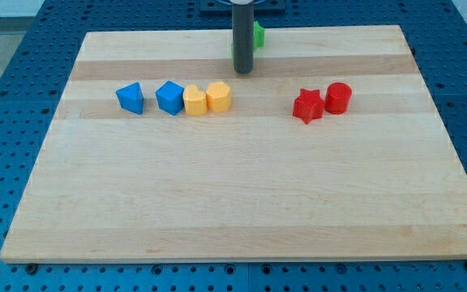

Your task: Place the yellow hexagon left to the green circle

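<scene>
- One camera looks down at an angle from the near edge of the wooden board (242,211).
- The whole board fills the frame.

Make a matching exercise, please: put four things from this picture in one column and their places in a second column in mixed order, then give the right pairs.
Things:
1. my tip
2. red cylinder
3. blue triangular block
4. green block

Places:
A. farthest toward the view's left of all blocks
B. at the board's top edge, partly hidden behind the rod
C. just right of the red star
D. above the yellow hexagon, apart from it

Pairs: 1-D, 2-C, 3-A, 4-B
</scene>
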Robot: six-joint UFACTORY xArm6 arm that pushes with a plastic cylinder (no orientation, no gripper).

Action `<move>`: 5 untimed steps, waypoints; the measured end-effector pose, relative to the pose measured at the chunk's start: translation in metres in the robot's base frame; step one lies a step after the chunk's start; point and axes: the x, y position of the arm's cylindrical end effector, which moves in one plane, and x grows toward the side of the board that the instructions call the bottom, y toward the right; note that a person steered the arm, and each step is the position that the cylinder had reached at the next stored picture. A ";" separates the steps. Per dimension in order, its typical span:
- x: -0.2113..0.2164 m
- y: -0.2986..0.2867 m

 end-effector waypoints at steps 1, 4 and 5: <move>-0.006 -0.005; -0.009 -0.007; 0.046 0.031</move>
